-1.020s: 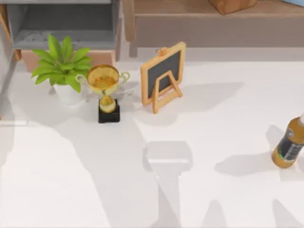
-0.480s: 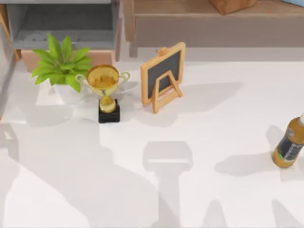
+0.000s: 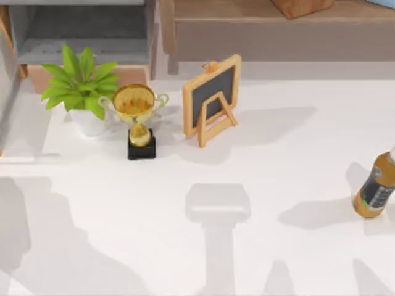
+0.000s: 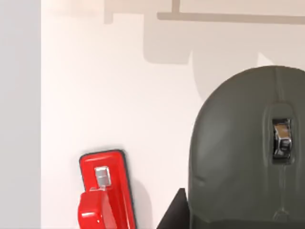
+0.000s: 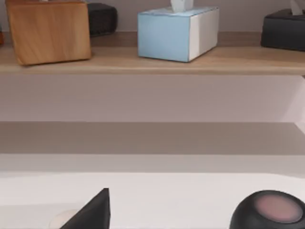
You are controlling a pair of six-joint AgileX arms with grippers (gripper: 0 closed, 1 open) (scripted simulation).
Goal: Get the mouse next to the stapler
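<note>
a white table [image 3: 290, 154], its far edge lined with a plant [image 3: 79, 83], trophy [image 3: 137, 111] and chalkboard [image 3: 212, 98]. in the left wrist view the mouse [image 4: 248, 152] looms close with the stapler [image 4: 104, 191] near it on the table; whether the left gripper holds it i cannot tell. the mouse looks light, rigid and smooth, likely best pinched across its flanks.

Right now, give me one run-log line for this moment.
stage: mouse carry | mouse: close under left wrist camera | stapler: red, on table beside mouse, apart | right arm: idle
</note>
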